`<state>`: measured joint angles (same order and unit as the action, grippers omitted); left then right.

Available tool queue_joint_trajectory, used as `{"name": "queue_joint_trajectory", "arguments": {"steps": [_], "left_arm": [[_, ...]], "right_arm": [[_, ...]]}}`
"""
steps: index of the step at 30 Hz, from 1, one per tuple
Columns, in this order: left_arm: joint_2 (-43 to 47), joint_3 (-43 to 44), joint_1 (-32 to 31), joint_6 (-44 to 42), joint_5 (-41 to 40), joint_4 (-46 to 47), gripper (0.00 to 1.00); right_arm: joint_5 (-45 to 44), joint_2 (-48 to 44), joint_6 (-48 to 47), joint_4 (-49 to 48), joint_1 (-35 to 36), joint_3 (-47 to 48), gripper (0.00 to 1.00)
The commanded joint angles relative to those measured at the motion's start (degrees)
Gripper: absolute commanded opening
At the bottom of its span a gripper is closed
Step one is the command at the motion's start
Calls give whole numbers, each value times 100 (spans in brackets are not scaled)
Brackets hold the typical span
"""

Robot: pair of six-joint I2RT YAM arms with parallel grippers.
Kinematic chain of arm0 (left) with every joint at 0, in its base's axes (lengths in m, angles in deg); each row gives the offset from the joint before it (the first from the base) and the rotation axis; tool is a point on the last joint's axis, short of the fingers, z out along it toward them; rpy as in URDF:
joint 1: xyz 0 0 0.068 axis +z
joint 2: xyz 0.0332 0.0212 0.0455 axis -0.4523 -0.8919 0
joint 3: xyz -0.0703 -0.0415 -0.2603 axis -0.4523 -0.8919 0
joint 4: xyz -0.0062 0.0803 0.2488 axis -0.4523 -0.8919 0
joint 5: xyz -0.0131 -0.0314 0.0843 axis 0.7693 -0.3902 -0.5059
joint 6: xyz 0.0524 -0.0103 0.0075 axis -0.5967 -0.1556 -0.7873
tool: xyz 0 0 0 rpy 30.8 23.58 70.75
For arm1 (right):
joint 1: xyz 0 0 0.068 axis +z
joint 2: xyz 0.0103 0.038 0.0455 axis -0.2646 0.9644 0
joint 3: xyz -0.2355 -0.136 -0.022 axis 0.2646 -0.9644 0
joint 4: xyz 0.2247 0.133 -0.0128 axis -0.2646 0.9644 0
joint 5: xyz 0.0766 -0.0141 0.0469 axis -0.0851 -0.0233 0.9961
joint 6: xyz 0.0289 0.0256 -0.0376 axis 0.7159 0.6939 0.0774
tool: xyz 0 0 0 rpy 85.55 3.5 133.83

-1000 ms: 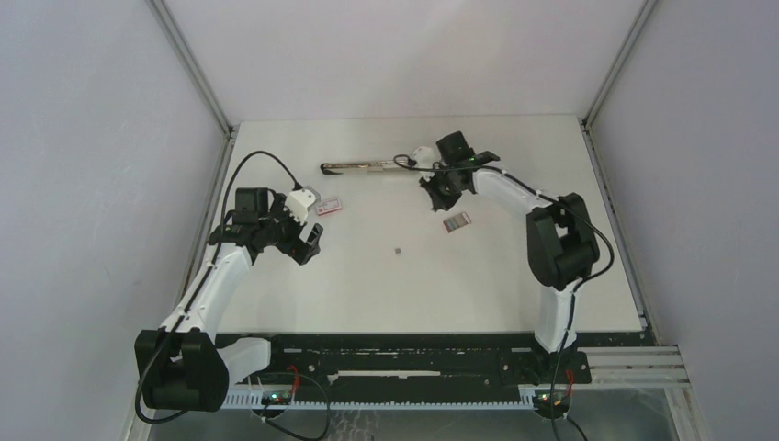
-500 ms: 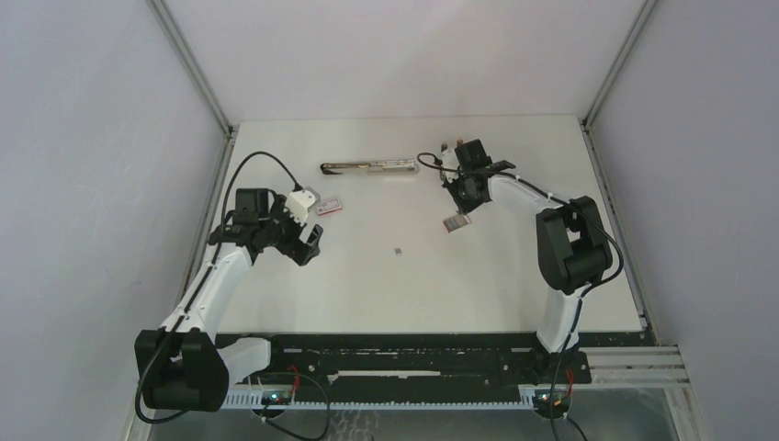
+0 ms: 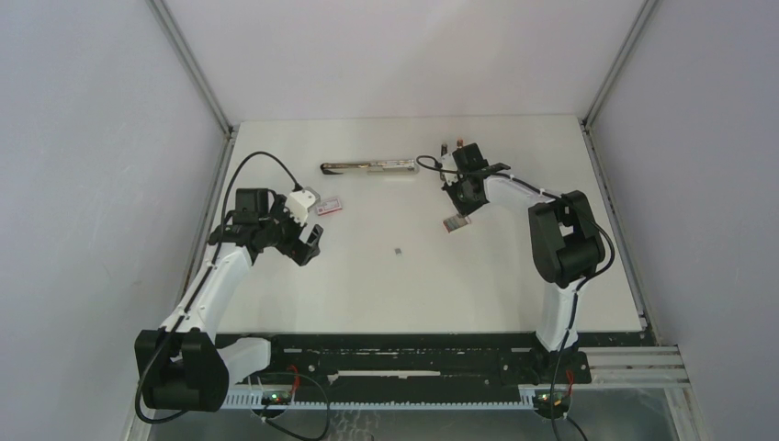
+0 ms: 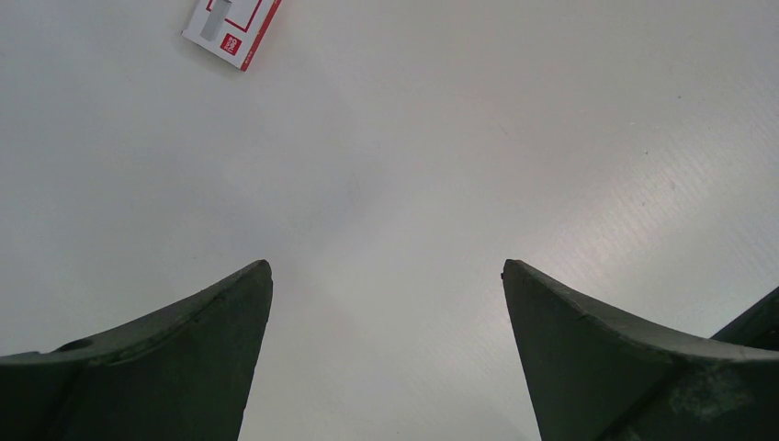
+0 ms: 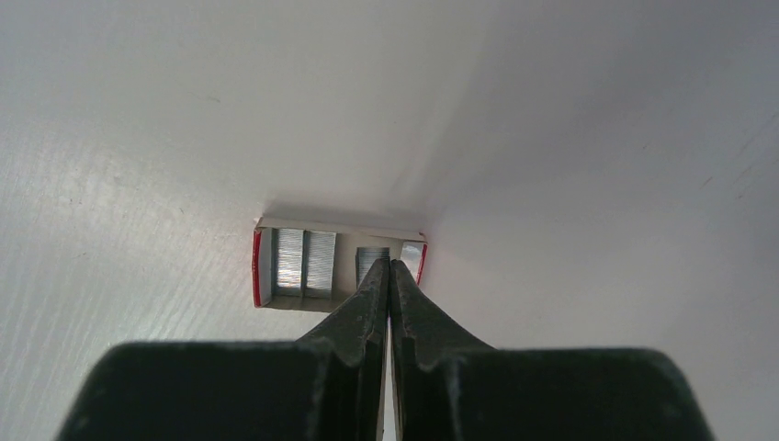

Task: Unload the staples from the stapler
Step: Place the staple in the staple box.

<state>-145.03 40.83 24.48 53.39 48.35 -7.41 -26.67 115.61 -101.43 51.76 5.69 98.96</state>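
The stapler (image 3: pixel 367 167) lies opened out flat at the back of the table, a long silver and dark bar. To its right my right gripper (image 3: pixel 457 211) (image 5: pixel 389 265) points down, shut, with a short strip of staples between its fingers. Its tips hang over a small open red-edged tray (image 3: pixel 457 222) (image 5: pixel 264 266). Silver-grey strips of staples (image 5: pixel 303 262) lie side by side in that tray. A tiny grey bit (image 3: pixel 397 250) rests alone mid-table. My left gripper (image 3: pixel 308 243) (image 4: pixel 386 266) stands wide open over bare table at the left, far from the stapler.
A pink-and-white box (image 3: pixel 331 206) (image 4: pixel 231 28) lies just beyond the left gripper. A small dark item (image 3: pixel 445 144) sits behind the right wrist. Grey walls close in the table (image 3: pixel 514 294) on three sides.
The right gripper swung from the stapler's right end to above the open tray, staying shut. The left arm has not moved.
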Motion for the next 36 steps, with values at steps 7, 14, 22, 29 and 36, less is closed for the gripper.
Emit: {"name": "queue_joint_trajectory", "arguments": {"steps": [7,14,22,29,36], "left_arm": [[45,82,62,-54,91,65,100],[52,73,61,-54,91,68,100],[50,74,66,-61,91,69,100],[52,67,74,-63,91,70,100],[55,67,66,-62,91,64,100]], "right_arm": [[55,43,162,-125,-5,27,0],[146,112,150,-103,-3,27,0],[202,224,168,-32,-3,53,0],[211,216,177,-21,19,53,0],[160,197,172,-9,49,58,7]]}}
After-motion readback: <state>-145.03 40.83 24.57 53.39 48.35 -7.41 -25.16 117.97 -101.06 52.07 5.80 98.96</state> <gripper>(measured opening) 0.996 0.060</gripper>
